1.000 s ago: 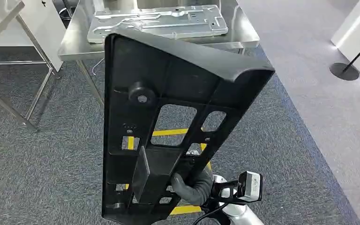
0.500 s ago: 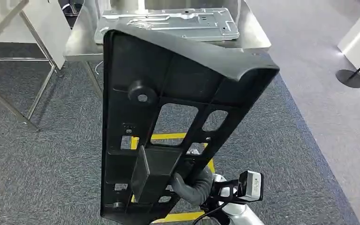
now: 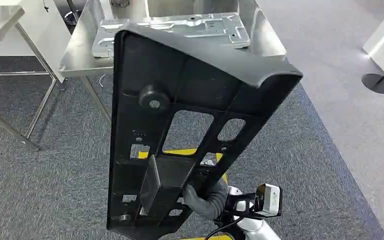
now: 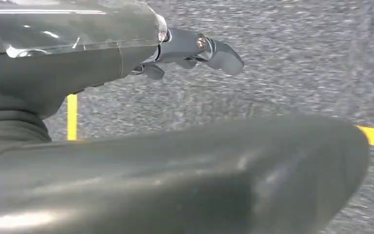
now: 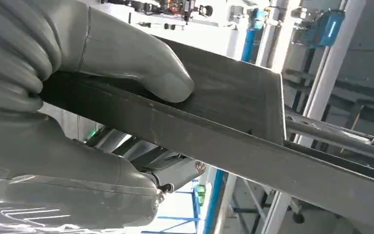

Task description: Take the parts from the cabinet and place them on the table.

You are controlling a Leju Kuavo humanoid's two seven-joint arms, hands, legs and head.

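The left hand (image 4: 141, 53), with grey ribbed cover, thick grey thumb and darker fingers (image 4: 209, 48) extended, holds nothing above the grey speckled carpet floor (image 4: 282, 73) crossed by yellow tape lines (image 4: 71, 117).

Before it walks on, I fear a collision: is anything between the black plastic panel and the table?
Nothing visible on the grey carpet between. The right hand holds the black plastic panel; a silver metal plate already occupies the steel table.

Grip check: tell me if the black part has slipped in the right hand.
No. The black part sits as before against the right hand; the table and yellow floor tape shift together, so the camera moved.
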